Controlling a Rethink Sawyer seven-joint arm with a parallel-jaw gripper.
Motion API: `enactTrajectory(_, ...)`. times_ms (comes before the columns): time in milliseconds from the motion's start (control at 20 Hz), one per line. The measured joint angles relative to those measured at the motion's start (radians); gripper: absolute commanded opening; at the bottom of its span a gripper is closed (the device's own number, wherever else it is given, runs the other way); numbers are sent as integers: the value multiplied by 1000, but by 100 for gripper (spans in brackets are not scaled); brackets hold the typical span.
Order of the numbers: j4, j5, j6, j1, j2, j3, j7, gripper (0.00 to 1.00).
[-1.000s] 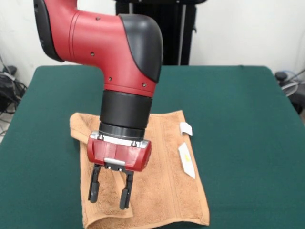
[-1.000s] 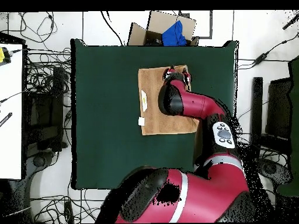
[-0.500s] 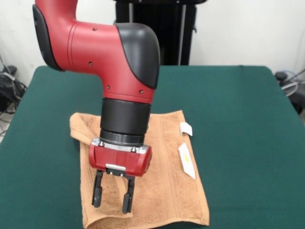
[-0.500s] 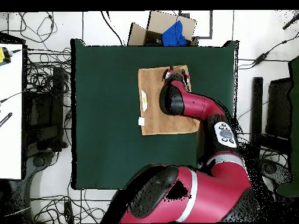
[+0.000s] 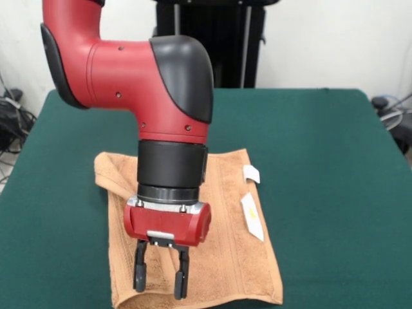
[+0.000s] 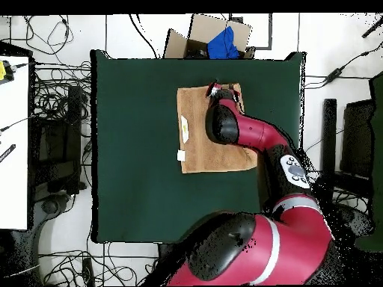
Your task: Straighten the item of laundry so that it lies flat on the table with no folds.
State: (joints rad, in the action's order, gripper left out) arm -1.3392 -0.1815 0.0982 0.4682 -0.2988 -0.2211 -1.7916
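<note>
The item of laundry (image 5: 228, 257), an orange-tan towel, lies on the green table (image 5: 322, 161) near its front edge. Two white tags (image 5: 252, 217) lie at the towel's right edge. Its front left corner is folded over itself, and the far left corner (image 5: 106, 168) is rumpled. My gripper (image 5: 160, 278) hangs open, pointing down at a slant just over the folded front left corner, with nothing between its fingers. From overhead the towel (image 6: 193, 146) sits at the table's (image 6: 135, 149) upper middle, and the gripper (image 6: 226, 91) is over the towel's upper right corner, mostly hidden by the arm.
A cardboard box (image 6: 198, 39) with a blue item (image 6: 223, 43) stands just past the table's top edge in the overhead view. Cables and stands surround the table. Wide green surface lies left and right of the towel.
The gripper has sunk lower and shifted a little towards the towel's front edge. It stays open. The towel has not moved.
</note>
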Motion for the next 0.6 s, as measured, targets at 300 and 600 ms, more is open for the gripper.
enactTrajectory(300, -4, 0, 0, 26, 2, -42, 0, 100)
enactTrajectory(600, -5, 0, 0, 27, 4, -50, 0, 100)
